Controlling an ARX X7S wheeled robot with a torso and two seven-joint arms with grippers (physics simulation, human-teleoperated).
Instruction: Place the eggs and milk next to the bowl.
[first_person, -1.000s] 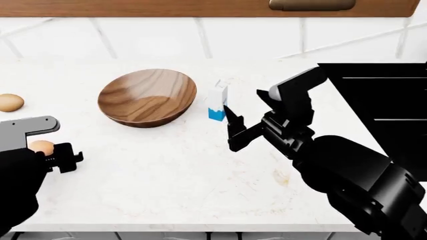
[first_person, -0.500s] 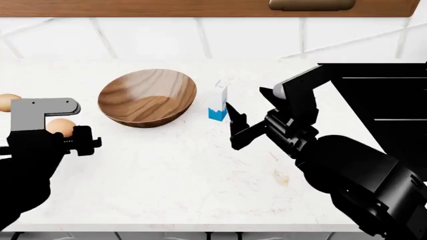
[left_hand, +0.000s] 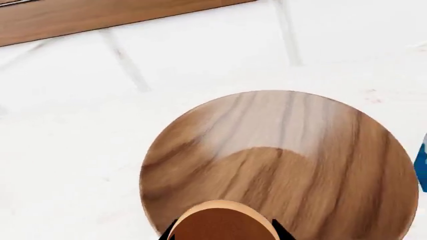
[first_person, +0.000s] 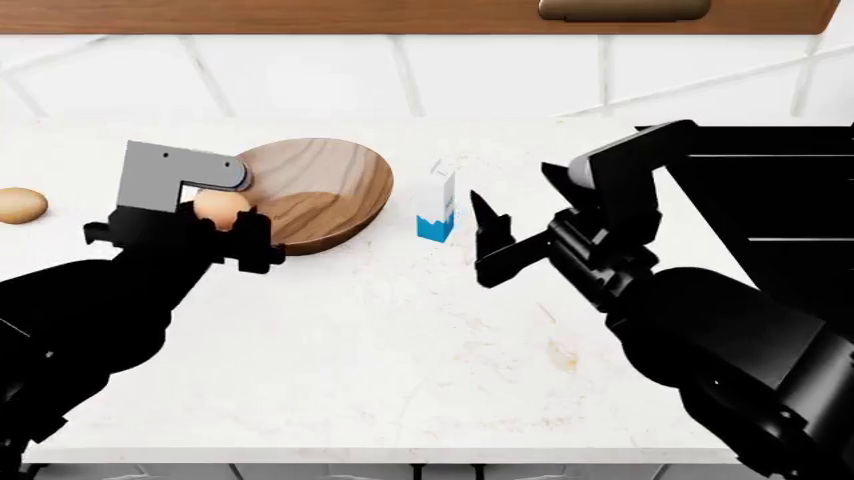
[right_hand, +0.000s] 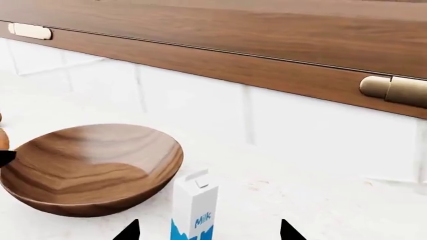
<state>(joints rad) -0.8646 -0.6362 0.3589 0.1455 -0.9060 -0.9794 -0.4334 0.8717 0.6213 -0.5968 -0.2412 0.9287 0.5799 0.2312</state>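
The brown wooden bowl (first_person: 310, 190) sits on the white counter; it also shows in the left wrist view (left_hand: 287, 165) and the right wrist view (right_hand: 93, 167). My left gripper (first_person: 222, 222) is shut on a tan egg (first_person: 220, 207), held at the bowl's left rim; the egg fills the jaws in the left wrist view (left_hand: 223, 222). A second egg (first_person: 20, 204) lies at the far left. The milk carton (first_person: 435, 203) stands upright just right of the bowl. My right gripper (first_person: 487, 240) is open, just right of the carton (right_hand: 195, 207), which stands between and beyond its fingertips (right_hand: 130, 231).
A white tiled backsplash (first_person: 507, 75) rises behind the counter, with a wooden cabinet and brass handle (first_person: 621, 10) above. A black appliance (first_person: 774, 210) stands at the right. The counter's front edge (first_person: 400, 462) runs along the bottom.
My left gripper has carried the egg up and to the right, from the counter's left side to the bowl's left rim. My right gripper has shifted slightly right and up.
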